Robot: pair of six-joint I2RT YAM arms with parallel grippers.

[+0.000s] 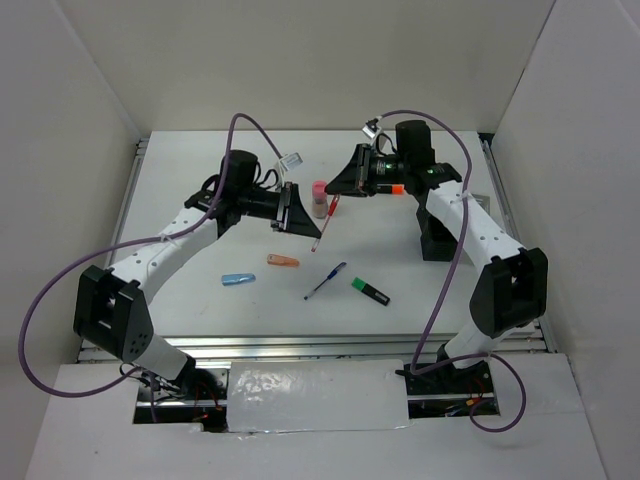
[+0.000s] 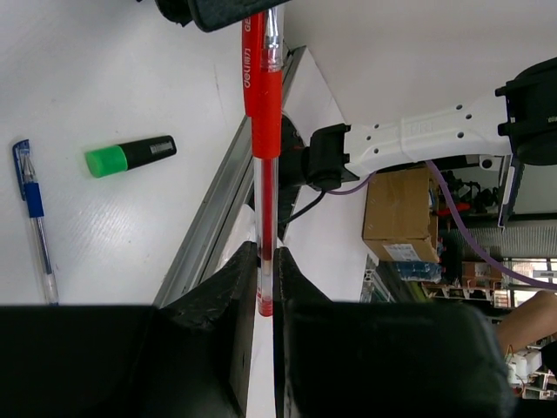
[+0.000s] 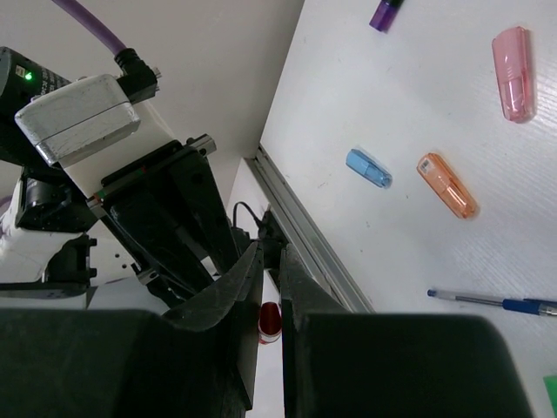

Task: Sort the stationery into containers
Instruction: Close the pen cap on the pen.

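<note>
Left gripper (image 2: 265,261) is pinching the red pen (image 2: 261,148) close to its lower end, fingers drawn in to the width of the barrel. Right gripper (image 3: 271,261) is facing it. Its fingers are closed to a narrow slit, with the pen's other end, the one carrying the clip, sitting between them. Both are therefore gripping one pen. The pen is hanging slanted above the table (image 1: 250,310), off the surface, and in the top view it is just beside the pink-capped cylinder (image 1: 319,197).

Handling, judged: the pen is light and stiff, with a smooth round plastic barrel. It is likely to swivel or slip if held by one tip alone. A better hold is on the opaque red section or mid-barrel, fingers across the axis. The clip may snag on a finger.

Lying on the table, not being touched:
- blue pen (image 1: 326,281)
- green/black highlighter (image 1: 370,291)
- orange cap (image 1: 283,261)
- blue cap (image 1: 238,279)

A black shape (image 1: 437,238) is sitting under the right forearm. It is possibly the pen cup; cannot confirm.
</note>
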